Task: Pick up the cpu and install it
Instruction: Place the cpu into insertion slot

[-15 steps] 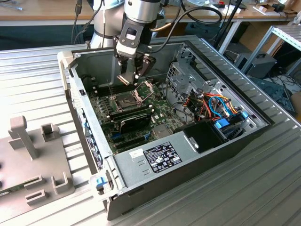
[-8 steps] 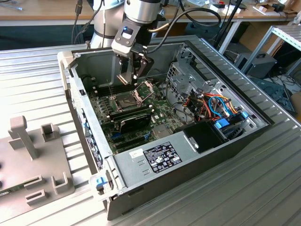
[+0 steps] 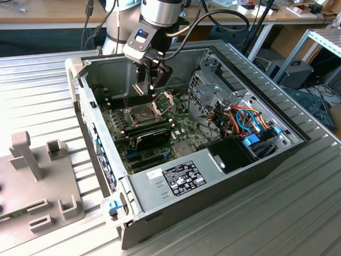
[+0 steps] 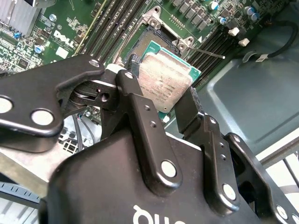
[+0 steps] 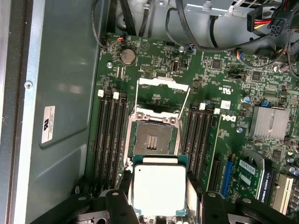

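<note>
The black two-fingered claw (image 4: 163, 95) is clenched on the cpu (image 4: 167, 81), a small flat square chip with a silver-grey metal top and a green rim. It grips the chip by two opposite edges, as both wrist views show. So the pick-up looks done, but the install is not. The chip hangs in the air inside the open dark metal computer case (image 3: 240, 176), over the green motherboard (image 5: 224, 84) near the square metal socket (image 5: 152, 140). I cannot tell whether it hangs squarely above it. In the first wrist view the socket lies bare between banks of black memory slots (image 5: 110, 135). Its hinged load plate (image 5: 161, 93) is swung open toward the round coin battery (image 5: 127, 57). The chip is not yet seated, and the plate is not yet closed.
</note>
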You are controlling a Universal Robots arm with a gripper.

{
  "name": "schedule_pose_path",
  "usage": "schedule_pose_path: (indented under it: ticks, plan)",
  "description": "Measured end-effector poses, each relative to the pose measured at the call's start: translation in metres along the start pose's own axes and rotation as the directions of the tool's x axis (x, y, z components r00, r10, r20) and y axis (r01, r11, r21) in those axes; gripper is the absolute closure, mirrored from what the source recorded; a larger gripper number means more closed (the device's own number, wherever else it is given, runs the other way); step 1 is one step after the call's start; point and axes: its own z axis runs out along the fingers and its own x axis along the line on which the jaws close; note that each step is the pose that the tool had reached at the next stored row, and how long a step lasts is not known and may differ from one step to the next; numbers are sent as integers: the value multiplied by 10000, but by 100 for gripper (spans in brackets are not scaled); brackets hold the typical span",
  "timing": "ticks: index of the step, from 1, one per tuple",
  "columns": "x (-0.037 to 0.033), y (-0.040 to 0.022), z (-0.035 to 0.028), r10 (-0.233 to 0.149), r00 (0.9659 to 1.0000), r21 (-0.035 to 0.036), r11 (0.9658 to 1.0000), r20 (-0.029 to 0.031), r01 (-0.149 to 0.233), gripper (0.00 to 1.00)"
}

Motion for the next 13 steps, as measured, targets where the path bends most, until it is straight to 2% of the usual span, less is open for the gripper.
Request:
schedule_pose_path:
  ticks: [13]
  plan:
    - [0, 0, 0, 13, 10000, 0, 10000, -1, -13, 45]
